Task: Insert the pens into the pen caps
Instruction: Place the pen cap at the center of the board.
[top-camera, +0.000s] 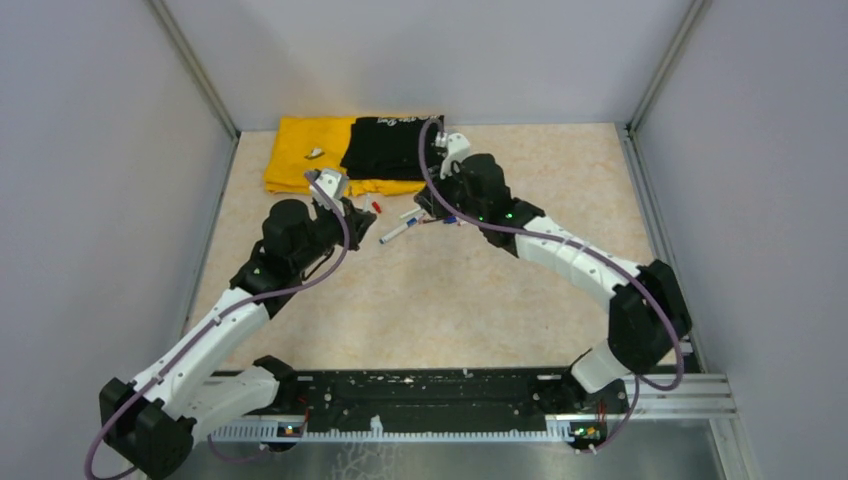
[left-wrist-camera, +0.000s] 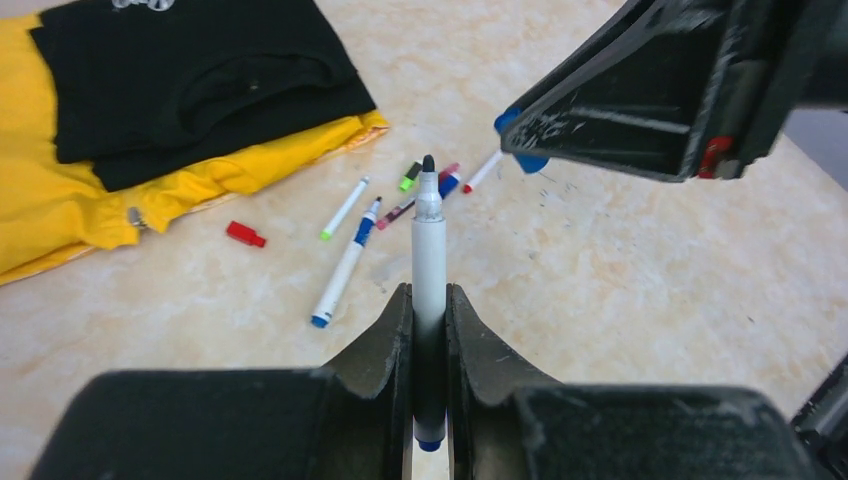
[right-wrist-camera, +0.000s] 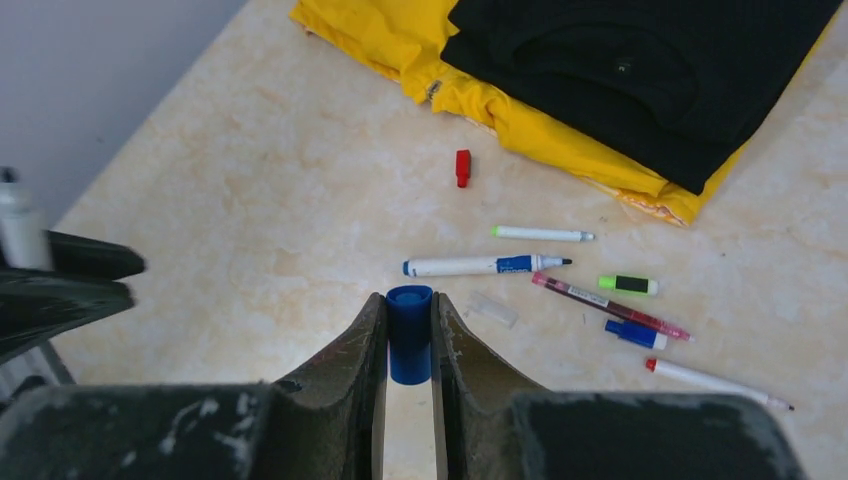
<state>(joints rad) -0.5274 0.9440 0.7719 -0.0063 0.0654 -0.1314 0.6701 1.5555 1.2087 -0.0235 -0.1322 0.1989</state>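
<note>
My left gripper (left-wrist-camera: 429, 312) is shut on a white pen (left-wrist-camera: 429, 250) with a dark tip and blue end, held upright above the table. My right gripper (right-wrist-camera: 409, 322) is shut on a blue pen cap (right-wrist-camera: 409, 335), open end facing down. In the left wrist view the right gripper (left-wrist-camera: 640, 100) hangs just right of the pen's tip, apart from it. Loose on the table lie a blue-labelled pen (right-wrist-camera: 480, 266), a green-tipped pen (right-wrist-camera: 540, 234), a maroon pen (right-wrist-camera: 610, 305), a red-tipped pen (right-wrist-camera: 715, 383), a red cap (right-wrist-camera: 462, 167), a green cap (right-wrist-camera: 628, 285) and a blue cap (right-wrist-camera: 635, 334).
A yellow shirt (top-camera: 300, 150) and a black shirt (top-camera: 390, 145) lie folded at the back of the table. Grey walls (top-camera: 100, 200) close in the left, right and back. A clear cap (right-wrist-camera: 493, 309) lies near the loose pens.
</note>
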